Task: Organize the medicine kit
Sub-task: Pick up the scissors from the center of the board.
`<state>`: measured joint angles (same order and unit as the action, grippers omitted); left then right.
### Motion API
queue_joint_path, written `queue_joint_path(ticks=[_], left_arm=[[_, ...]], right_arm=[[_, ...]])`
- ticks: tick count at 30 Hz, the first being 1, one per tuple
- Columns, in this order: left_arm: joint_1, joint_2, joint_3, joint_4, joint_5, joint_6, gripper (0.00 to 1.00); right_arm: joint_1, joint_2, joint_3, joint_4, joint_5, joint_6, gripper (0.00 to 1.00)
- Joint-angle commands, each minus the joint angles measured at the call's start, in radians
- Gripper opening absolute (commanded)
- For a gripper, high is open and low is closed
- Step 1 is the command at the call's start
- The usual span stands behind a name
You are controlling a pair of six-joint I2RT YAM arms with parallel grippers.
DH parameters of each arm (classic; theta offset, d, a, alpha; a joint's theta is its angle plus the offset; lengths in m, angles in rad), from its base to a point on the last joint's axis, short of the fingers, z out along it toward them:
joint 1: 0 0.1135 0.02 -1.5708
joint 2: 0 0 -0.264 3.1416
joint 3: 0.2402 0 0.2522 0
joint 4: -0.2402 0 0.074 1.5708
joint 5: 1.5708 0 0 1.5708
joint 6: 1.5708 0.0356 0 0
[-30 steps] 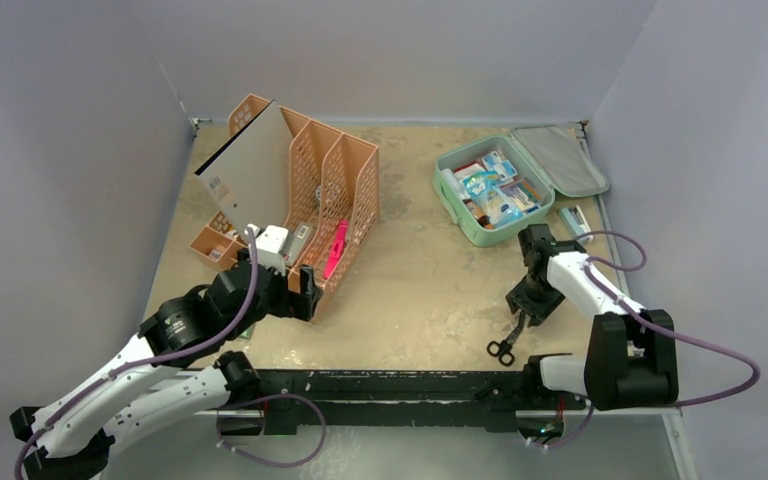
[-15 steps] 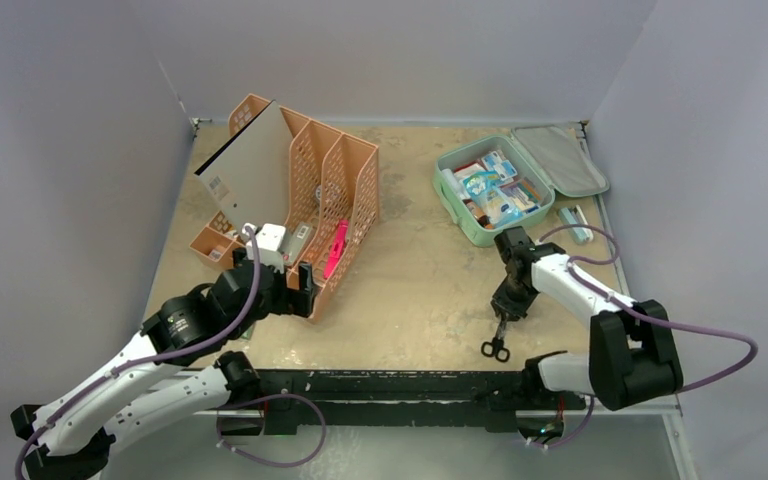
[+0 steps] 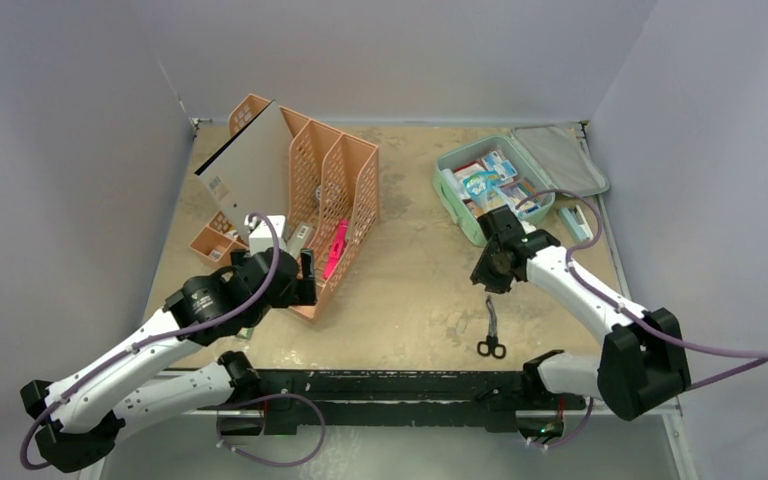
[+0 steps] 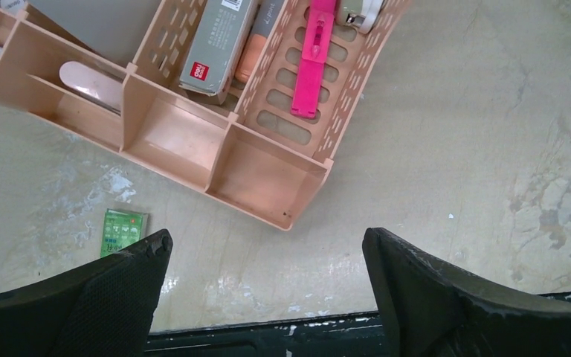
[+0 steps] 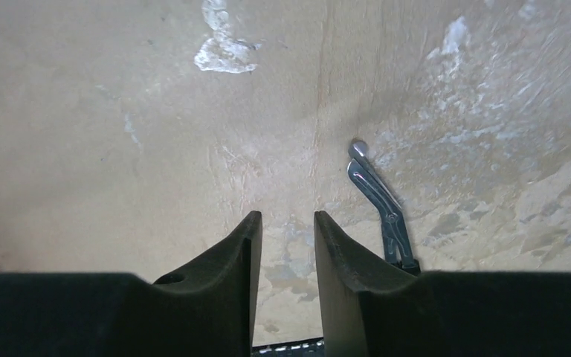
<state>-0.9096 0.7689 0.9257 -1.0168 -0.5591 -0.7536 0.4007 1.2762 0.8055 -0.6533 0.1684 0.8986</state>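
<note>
Just beyond the right gripper (image 3: 488, 271), on its far side, the medicine kit (image 3: 455, 215) lies with its opening upward and the lid (image 3: 560, 160) folded out to the right, probably so that the contents can be reached. Its long axis seems to run far to near, leaning slightly right. The right jaws stand only a little apart, grasping nothing. The scissors (image 5: 378, 201) lie flat just on the near side of them, probably waiting to be packed. The left gripper (image 4: 268, 245) is spread wide and empty, with the orange rack (image 4: 264, 182) just ahead of its jaws.

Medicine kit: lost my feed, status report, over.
Left gripper open, empty. Right gripper barely open, empty. Medicine kit lid open, stocked. Scissors lying loose, outside kit.
</note>
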Motion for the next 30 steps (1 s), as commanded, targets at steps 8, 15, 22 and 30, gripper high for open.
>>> queue_joint_path(ticks=[8,15,22,30], left_arm=[[0.003,0.066,0.07,-0.068,-0.013,-0.145,0.98],[0.003,0.046,0.06,-0.057,-0.023,-0.119,0.98],[0.003,0.032,0.047,-0.019,0.033,-0.096,0.98],[0.003,0.013,0.047,-0.019,0.05,-0.096,0.97]], right_arm=[[0.006,-0.135,-0.061,-0.208,0.035,-0.025,0.4],[0.008,-0.05,-0.106,-0.197,0.112,0.003,0.4],[0.013,-0.019,-0.154,-0.053,0.063,-0.012,0.38],[0.015,0.056,-0.123,-0.013,0.07,-0.084,0.36]])
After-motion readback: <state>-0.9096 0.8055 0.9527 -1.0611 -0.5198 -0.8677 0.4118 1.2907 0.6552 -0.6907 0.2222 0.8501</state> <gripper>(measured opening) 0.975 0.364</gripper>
